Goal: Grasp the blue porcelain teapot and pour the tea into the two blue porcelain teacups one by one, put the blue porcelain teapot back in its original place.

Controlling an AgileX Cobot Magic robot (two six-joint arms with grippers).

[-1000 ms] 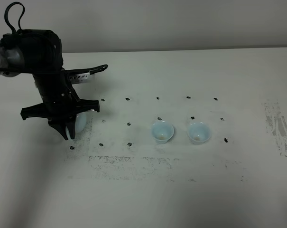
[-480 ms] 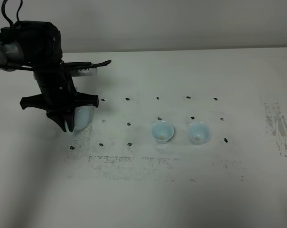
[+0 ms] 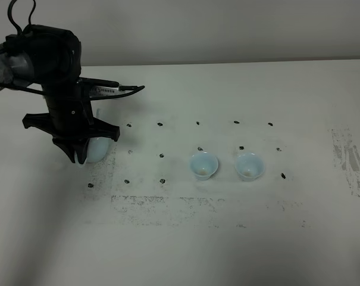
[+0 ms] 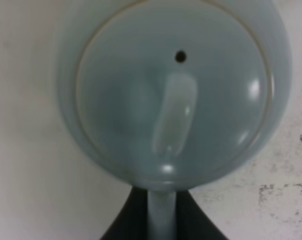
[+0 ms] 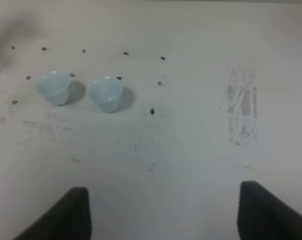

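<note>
Overhead view:
- L arm in upper left of frame, wrist pointing down. Left gripper (image 3: pixel 78 152) sits over the blue porcelain teapot (image 3: pixel 97 149), which shows only as a pale blue curve at the gripper's right edge; the rest is masked by the arm.
- Cannot tell whether the pot's base touches the table (image 3: pixel 227 250).
- Left-hand teacup (image 3: pixel 203 165) and right-hand teacup (image 3: pixel 249 166) are centre frame, upright, side by side with a gap between, well apart from the pot.
- Small black marks (image 3: pixel 160 124) dot the table around them. Scuffed grey patch (image 3: pixel 347 156) at right edge.

L wrist view:
- Pot fills the frame, lid (image 4: pixel 173 95) seated, elongated knob (image 4: pixel 174 120) and vent hole (image 4: pixel 180 56) visible.
- Loop handle (image 4: pixel 162 220) runs between the two dark fingers (image 4: pixel 126 227), which press in on both sides. Jaws nearly closed, clamped on the handle.

R wrist view:
- Right gripper (image 5: pixel 163 200) has its fingers (image 5: pixel 73 215) spread wide, nothing between them, above bare table.
- Both cups seen at a distance.
- R arm not seen in overhead view.
</note>
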